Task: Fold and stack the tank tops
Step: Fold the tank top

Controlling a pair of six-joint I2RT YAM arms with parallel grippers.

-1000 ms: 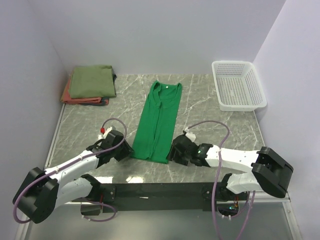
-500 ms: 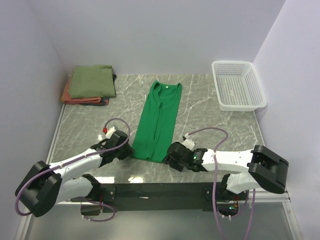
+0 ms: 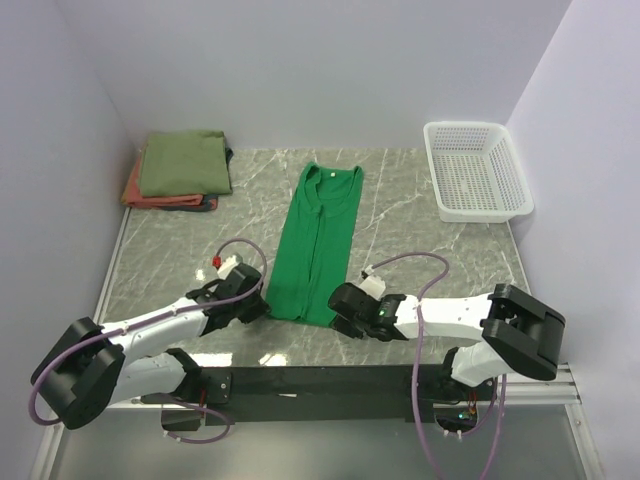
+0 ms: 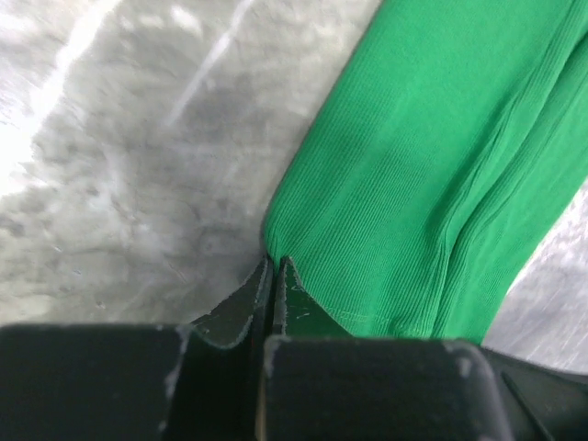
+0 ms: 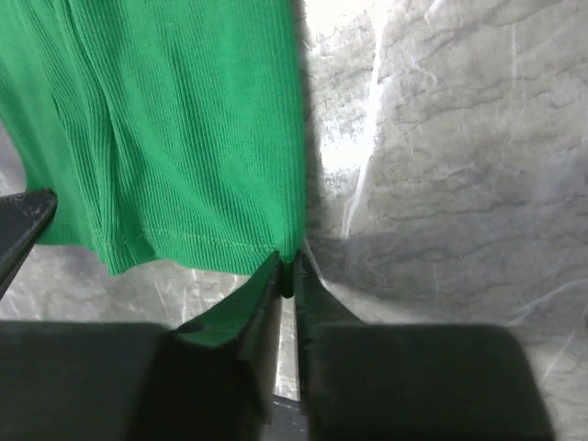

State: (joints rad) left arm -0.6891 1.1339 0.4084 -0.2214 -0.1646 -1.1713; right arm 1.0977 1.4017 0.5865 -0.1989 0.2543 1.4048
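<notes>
The bright green tank top point(image 3: 315, 245) lies long and narrow in the middle of the table, neckline at the far end. My left gripper point(image 3: 262, 305) is shut on its near left hem corner; in the left wrist view the fingertips point(image 4: 274, 266) meet right at the cloth point(image 4: 432, 156) edge. My right gripper point(image 3: 336, 311) is shut on the near right hem corner, and a sliver of green cloth point(image 5: 165, 138) shows between its fingertips point(image 5: 287, 266). At the back left, the olive tank top point(image 3: 183, 162) lies folded on the rust-red tank top point(image 3: 135, 192).
A white mesh basket point(image 3: 475, 170) stands at the back right against the wall. Grey marble tabletop point(image 3: 420, 230) shows on both sides of the green top. Walls close the left, back and right.
Both grippers moved inward along the table to the green top's near hem corners and closed there. The top itself has not shifted.
</notes>
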